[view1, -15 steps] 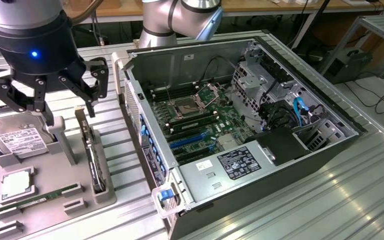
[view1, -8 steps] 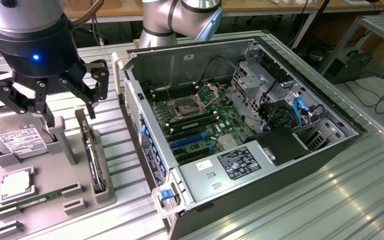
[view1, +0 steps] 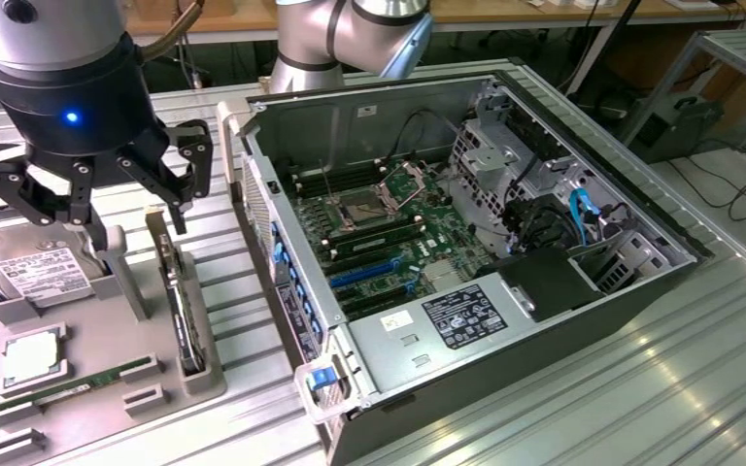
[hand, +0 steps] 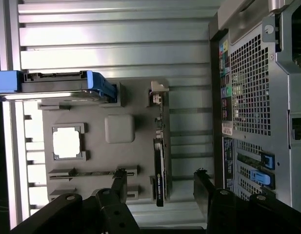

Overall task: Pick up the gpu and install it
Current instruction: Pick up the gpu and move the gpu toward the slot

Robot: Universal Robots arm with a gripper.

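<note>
At the exterior view's left, a grey tray [view1: 104,335] lies on the slatted metal counter [view1: 684,388]. A silver hard drive [view1: 23,272] with a white label leans in the tray's far slot. Nearer the camera lie a square processor chip [view1: 34,354] and a narrow green memory stick [view1: 73,383], each in its own recess.

The end effector [view1: 133,228] hangs over the tray, a blue light glowing on its black body. Its fingers are spread wide and pinch nothing.

The gpu [view1: 189,335] stands on edge in a slot along the side of the tray that faces the computer. Its silver bracket is at the far end and its dark length runs toward the camera. In the wrist view the gpu [hand: 160,170] appears edge-on as a thin dark strip. The end effector [hand: 160,175] is centred over it, with one dark finger on each side and a clear gap between each finger and the card.

Just beside the tray, toward the exterior view's right, an open computer case [view1: 632,291] lies on its side. Inside it are the green motherboard [view1: 406,243], blue-edged expansion slots [view1: 362,274] and a black box [view1: 548,283]. The arm's grey joint [view1: 347,39] rises behind the case.
</note>
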